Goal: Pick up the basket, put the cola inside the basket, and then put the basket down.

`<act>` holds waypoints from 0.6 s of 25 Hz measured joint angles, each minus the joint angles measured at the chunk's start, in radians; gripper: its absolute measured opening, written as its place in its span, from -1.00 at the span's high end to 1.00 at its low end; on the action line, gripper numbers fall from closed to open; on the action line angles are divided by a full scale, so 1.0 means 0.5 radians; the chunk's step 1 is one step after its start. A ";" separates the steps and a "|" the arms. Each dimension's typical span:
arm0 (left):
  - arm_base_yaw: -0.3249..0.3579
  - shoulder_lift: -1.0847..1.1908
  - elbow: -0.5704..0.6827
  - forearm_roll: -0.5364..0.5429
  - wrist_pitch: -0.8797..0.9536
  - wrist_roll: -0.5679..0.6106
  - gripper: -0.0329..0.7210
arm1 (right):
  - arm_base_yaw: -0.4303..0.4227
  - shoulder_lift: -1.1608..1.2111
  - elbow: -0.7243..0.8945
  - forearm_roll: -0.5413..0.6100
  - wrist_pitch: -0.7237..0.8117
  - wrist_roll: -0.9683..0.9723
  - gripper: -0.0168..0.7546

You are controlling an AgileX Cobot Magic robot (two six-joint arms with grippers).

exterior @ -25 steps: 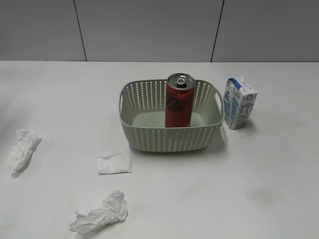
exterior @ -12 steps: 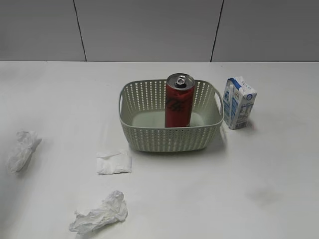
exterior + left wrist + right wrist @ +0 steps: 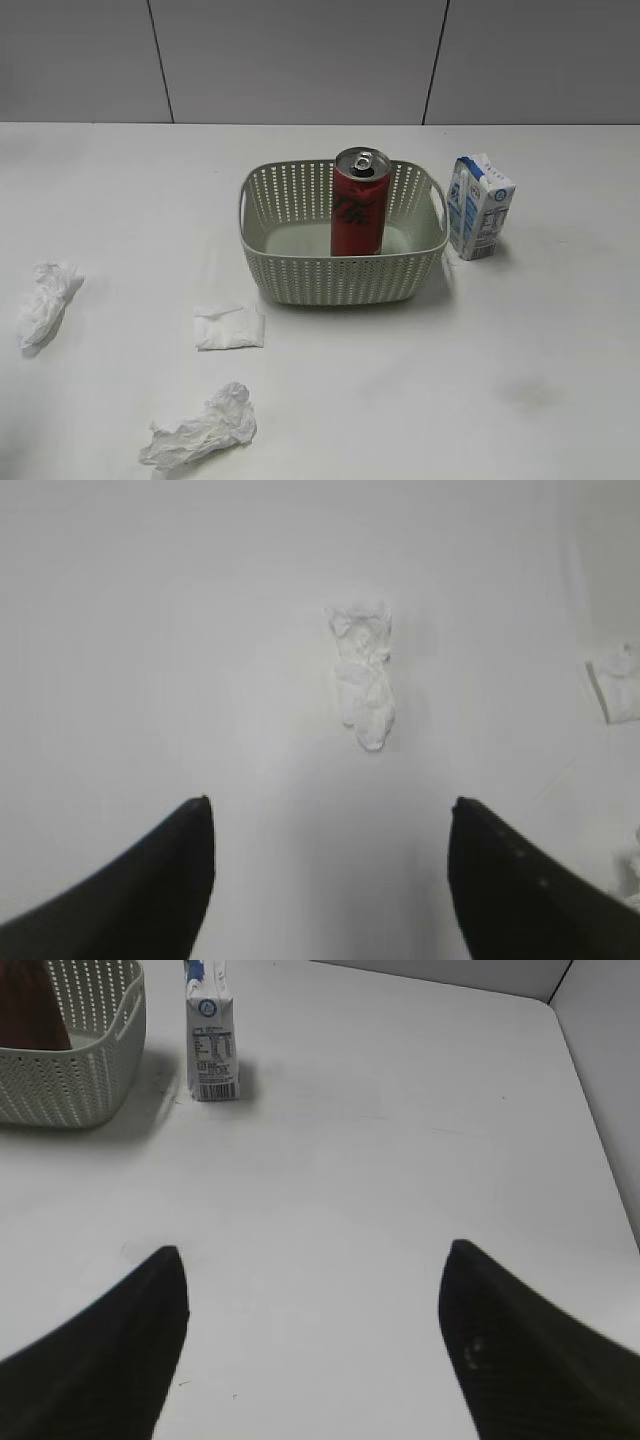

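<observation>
The sage-green basket [image 3: 300, 275] rests on the white table in the exterior view, with the red cola can [image 3: 359, 205] standing upright inside it. Neither arm shows in the exterior view. The basket's corner [image 3: 70, 1080] shows at the upper left of the right wrist view, with a dark red bit of the can [image 3: 30, 1005] inside. My right gripper [image 3: 315, 1260] is open and empty over bare table, well away from the basket. My left gripper [image 3: 330, 810] is open and empty over bare table, short of a crumpled tissue [image 3: 362, 675].
A blue-and-white carton [image 3: 480, 207] stands right of the basket and shows in the right wrist view [image 3: 210, 1035]. Crumpled tissues lie at the left [image 3: 42, 303], at the front [image 3: 200, 428], and a flat one [image 3: 229, 327] near the basket. A table edge runs at the right [image 3: 590, 1100].
The basket, can and carton have not moved. The tissue at the far left looks slightly shifted between frames. No arm is visible in any exterior frame.
</observation>
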 joint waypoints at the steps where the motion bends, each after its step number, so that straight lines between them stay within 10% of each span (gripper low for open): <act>1: 0.000 -0.085 0.085 -0.002 -0.019 0.008 -0.56 | 0.000 0.000 0.000 0.000 -0.002 0.000 -0.58; 15: 0.000 -1.273 0.723 0.016 -0.028 0.020 -0.56 | 0.000 0.000 0.000 0.000 -0.002 0.002 -0.57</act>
